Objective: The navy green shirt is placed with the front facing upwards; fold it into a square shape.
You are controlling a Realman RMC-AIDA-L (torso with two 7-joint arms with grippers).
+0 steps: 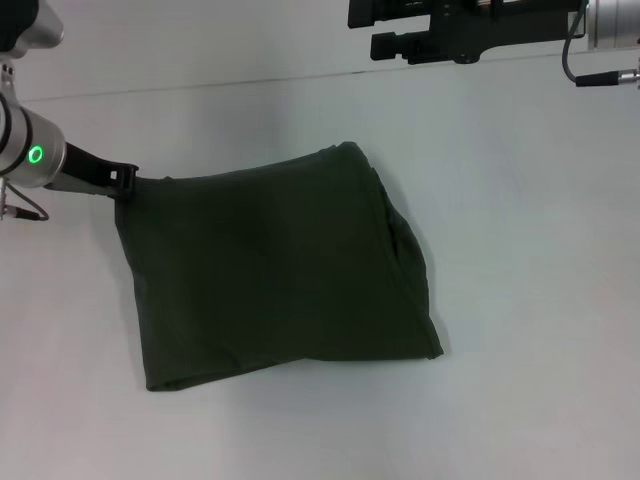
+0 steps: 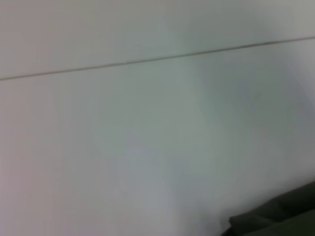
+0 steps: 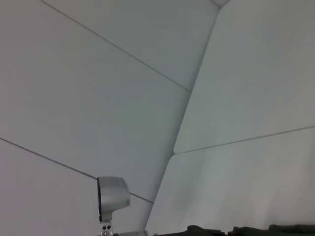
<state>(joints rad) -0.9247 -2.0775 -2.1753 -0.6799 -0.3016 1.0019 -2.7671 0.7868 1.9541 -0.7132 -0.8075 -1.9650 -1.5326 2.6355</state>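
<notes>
The navy green shirt (image 1: 270, 275) lies on the white table, folded into a rough square with plain green cloth facing up and no print showing. Its right side is rumpled into soft folds. My left gripper (image 1: 124, 178) sits at the shirt's far left corner, shut on the cloth, which draws to a point toward it. The left wrist view catches only a dark edge of the shirt (image 2: 280, 216). My right gripper (image 1: 365, 30) hangs high above the table's far side, well off the shirt, open with nothing in it.
The white table (image 1: 540, 250) spreads all around the shirt. A thin seam (image 1: 200, 85) marks where two boards of the table meet. The right wrist view shows wall panels and a grey part of the other arm (image 3: 113, 196).
</notes>
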